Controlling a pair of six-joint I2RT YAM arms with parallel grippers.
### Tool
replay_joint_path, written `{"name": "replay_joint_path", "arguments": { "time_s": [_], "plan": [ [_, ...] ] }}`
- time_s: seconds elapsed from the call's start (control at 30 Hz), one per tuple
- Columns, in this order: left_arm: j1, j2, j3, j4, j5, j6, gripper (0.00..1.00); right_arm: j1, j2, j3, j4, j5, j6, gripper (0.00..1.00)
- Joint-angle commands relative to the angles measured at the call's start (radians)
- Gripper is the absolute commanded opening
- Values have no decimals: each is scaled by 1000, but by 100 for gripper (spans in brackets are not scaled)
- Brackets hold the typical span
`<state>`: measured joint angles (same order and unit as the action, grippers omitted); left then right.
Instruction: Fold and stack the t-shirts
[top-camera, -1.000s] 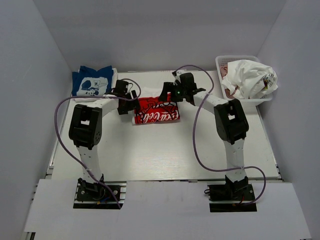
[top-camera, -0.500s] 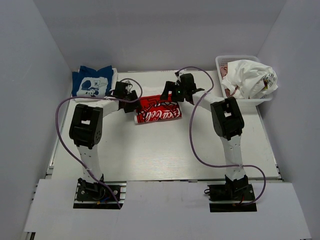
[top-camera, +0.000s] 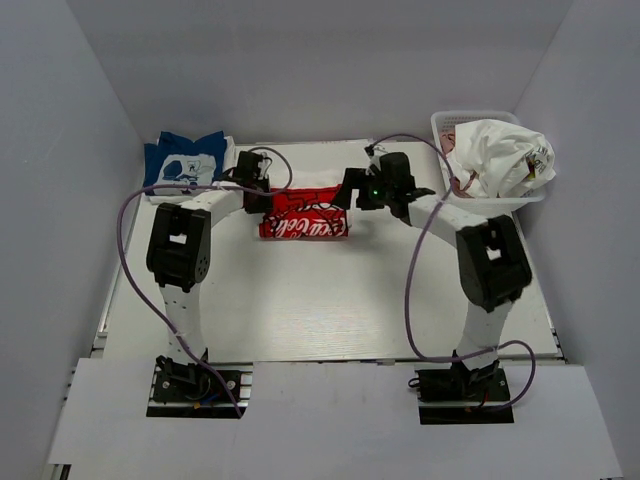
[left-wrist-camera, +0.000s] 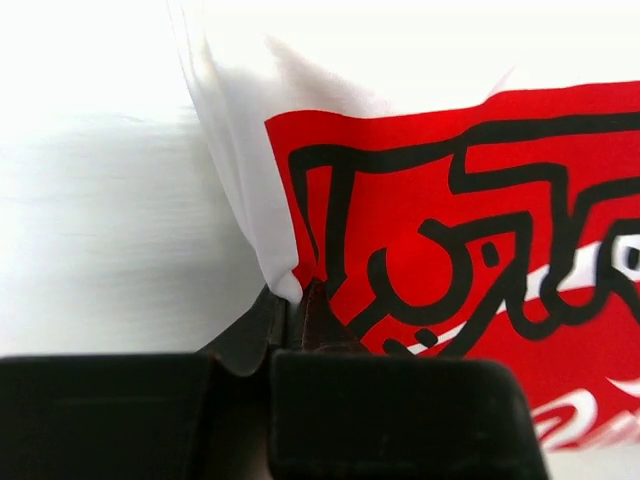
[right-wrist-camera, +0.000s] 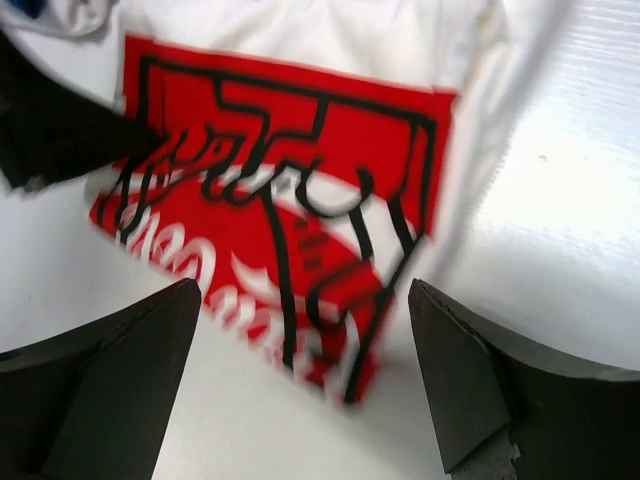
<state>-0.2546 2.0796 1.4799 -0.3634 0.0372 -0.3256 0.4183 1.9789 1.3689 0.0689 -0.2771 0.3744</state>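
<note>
The folded white t-shirt with red print (top-camera: 305, 224) lies on the table at the back centre. My left gripper (top-camera: 260, 204) is at its left end, shut on a pinch of the white edge fabric (left-wrist-camera: 283, 275) beside the red print (left-wrist-camera: 470, 230). My right gripper (top-camera: 349, 193) hovers over the shirt's right end, open, with the shirt (right-wrist-camera: 300, 200) below its spread fingers (right-wrist-camera: 470, 380) and nothing between them. A folded blue t-shirt (top-camera: 183, 165) with a white graphic lies at the back left. Crumpled white t-shirts (top-camera: 500, 155) fill the basket.
The white lattice basket (top-camera: 440, 122) stands at the back right corner. White walls close in the table on three sides. Purple cables loop off both arms over the table (top-camera: 320, 300).
My left gripper went from open to shut on the shirt's left edge. The shirt has slid slightly left. My right arm has swung to the right, its gripper still open.
</note>
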Motion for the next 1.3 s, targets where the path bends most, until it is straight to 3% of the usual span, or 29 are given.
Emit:
{"name": "replay_joint_path", "arguments": {
  "time_s": [0.0,0.4,0.73,0.97,1.1,1.27],
  "plan": [
    [18,-71,46,-86,-213,176,0,-3,-213,-152,129,24,-51,90],
    [37,-70,263,-60,-467,549,0,4,-569,-623,270,159,15,90],
    [110,-81,427,-42,-462,668,0,0,-548,-683,138,271,-29,90],
    [161,-92,491,-63,-379,697,0,0,-546,-670,98,228,-40,90],
    [199,-53,612,-111,-392,697,0,1,-509,-634,60,272,-39,90],
    [228,-65,645,-129,-341,697,0,2,-488,-614,32,300,-34,90]
  ]
}}
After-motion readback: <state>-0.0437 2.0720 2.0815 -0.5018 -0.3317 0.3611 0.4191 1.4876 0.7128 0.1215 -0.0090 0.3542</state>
